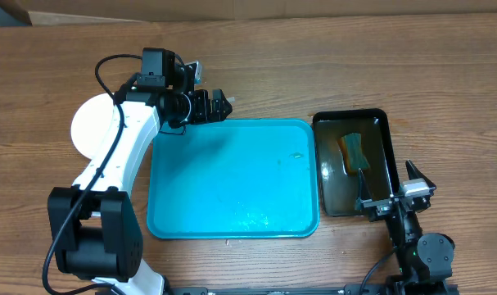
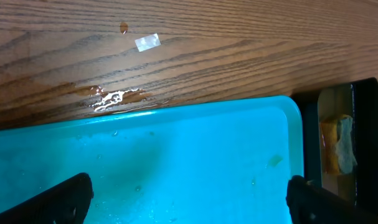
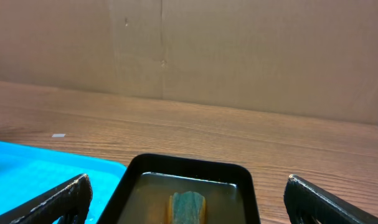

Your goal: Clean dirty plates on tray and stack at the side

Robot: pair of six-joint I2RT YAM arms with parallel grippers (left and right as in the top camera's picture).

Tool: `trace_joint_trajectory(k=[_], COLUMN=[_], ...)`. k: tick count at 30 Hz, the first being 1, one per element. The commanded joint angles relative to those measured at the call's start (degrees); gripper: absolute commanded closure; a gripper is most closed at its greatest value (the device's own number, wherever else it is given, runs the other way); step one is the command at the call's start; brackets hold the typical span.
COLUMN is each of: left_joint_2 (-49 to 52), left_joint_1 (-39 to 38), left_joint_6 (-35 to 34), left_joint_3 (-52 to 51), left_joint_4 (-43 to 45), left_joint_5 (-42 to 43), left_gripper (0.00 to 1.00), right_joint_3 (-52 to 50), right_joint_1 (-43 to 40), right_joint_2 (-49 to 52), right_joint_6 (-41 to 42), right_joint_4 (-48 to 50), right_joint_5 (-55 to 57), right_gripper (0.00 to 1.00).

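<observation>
The teal tray (image 1: 232,180) lies mid-table with no plate on it, only water drops and a small speck. A white plate (image 1: 91,127) rests on the wood left of the tray, partly hidden by my left arm; whether others lie under it I cannot tell. My left gripper (image 1: 222,105) hangs open over the tray's far left corner, and its dark fingers (image 2: 64,199) stand wide above the wet tray (image 2: 176,155). At the near right corner of the black tray, my right gripper (image 1: 387,182) is open and empty, fingers (image 3: 58,202) spread.
A black tray (image 1: 350,164) of murky water stands right of the teal tray, with a yellow-green sponge (image 1: 353,152) lying in it. A wet patch (image 2: 114,98) and a scrap of tape (image 2: 147,42) mark the wood beyond the tray. Cardboard walls the far edge.
</observation>
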Motion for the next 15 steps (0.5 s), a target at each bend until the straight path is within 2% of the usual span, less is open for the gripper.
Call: trace_joint_trajectory(k=[1, 3, 5, 8, 11, 15], left_joint_2=[-7.93, -12.44, -19.39, -29.14, -36.04, -43.78], left_joint_1=[0.0, 0.0, 0.0, 0.0, 0.0, 0.0], left_joint_6=[1.27, 1.29, 1.27, 1.27, 1.31, 1.31], left_joint_3=[-0.17, -0.17, -0.17, -0.17, -0.17, -0.2], left_joint_4=[-0.04, 0.0, 0.02, 0.02, -0.17, -2.91], left_joint_5=[0.46, 0.11, -6.34, -11.76, -12.98, -19.19], left_gripper=[0.0, 0.0, 0.0, 0.0, 0.0, 0.0], right_joint_3=[-0.61, -0.61, -0.61, -0.61, -0.61, -0.61], right_joint_1=[-0.04, -0.04, -0.04, -0.04, -0.04, -0.04], right_joint_2=[-0.52, -0.52, -0.52, -0.52, -0.52, -0.52], right_joint_6=[-0.2, -0.17, -0.17, -0.17, -0.2, -0.2], right_joint_4=[0.44, 0.44, 0.44, 0.44, 0.44, 0.44], right_joint_5=[-0.11, -0.11, -0.11, -0.11, -0.11, -0.11], right_gripper=[0.0, 0.0, 0.0, 0.0, 0.0, 0.0])
